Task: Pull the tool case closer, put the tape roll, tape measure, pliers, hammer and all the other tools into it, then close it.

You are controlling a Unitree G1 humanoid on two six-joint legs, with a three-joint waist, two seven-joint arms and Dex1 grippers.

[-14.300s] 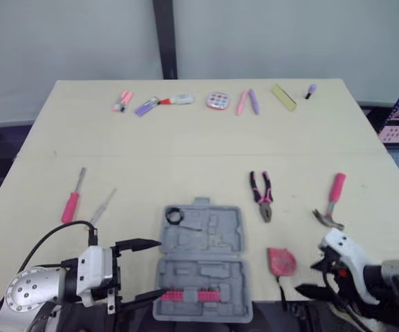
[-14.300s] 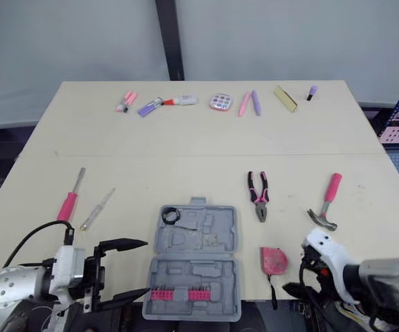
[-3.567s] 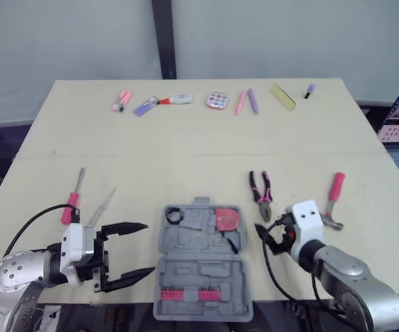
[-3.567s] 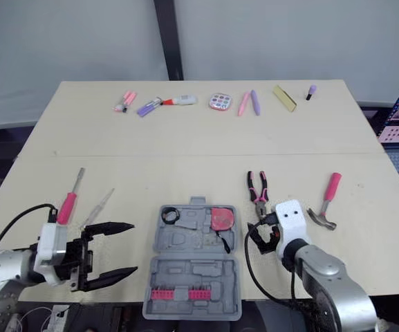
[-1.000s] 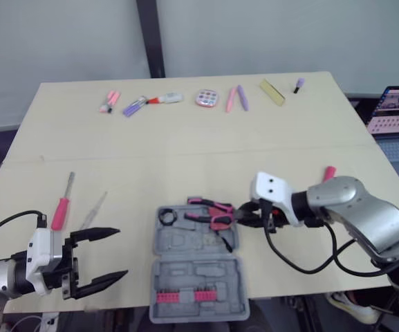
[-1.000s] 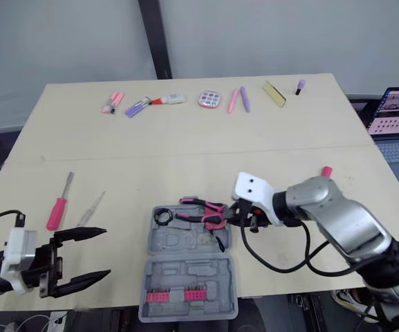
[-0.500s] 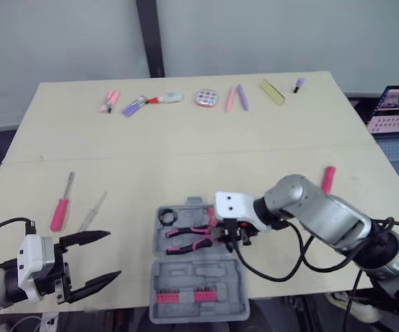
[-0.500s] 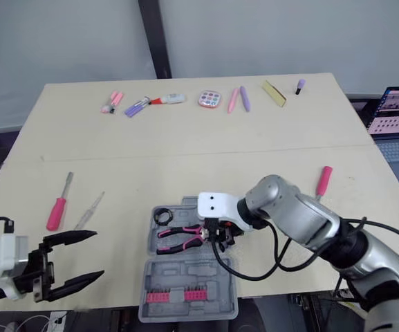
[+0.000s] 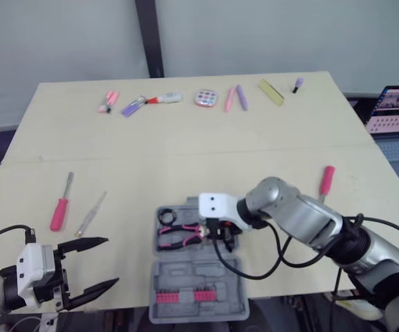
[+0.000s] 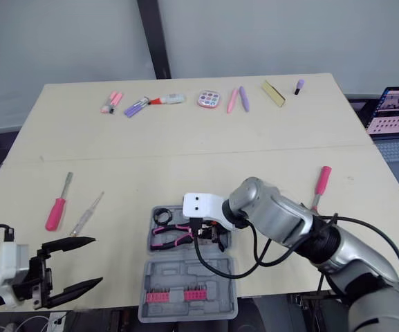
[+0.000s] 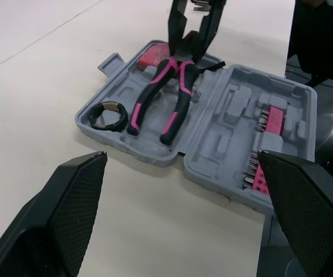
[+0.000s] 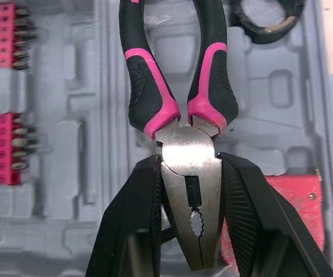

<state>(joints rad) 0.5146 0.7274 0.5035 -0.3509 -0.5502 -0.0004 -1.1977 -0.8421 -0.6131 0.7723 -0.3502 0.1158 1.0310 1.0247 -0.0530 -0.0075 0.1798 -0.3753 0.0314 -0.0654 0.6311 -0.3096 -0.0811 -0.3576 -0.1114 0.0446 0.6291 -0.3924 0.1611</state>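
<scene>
Right gripper [image 12: 190, 166] clamps the smooth steel head of rubber-handled pliers [image 12: 143, 98] over a grey moulded tool case [image 9: 200, 274] (handles pointing toward the robot's left); left gripper [image 9: 110, 261] gapes wide.

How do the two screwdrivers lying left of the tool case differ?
The pink-handled screwdriver has a bright, thicker handle; the pale screwdriver looks clear and slimmer. The pink-handled one points nearly straight away; the pale one slants to the robot's right. Both lie flat on the table, outside the tool case.

Table [image 9: 185, 145]: tool case [image 9: 192, 273], screwdriver [image 9: 59, 211], hammer [image 9: 326, 180]
</scene>
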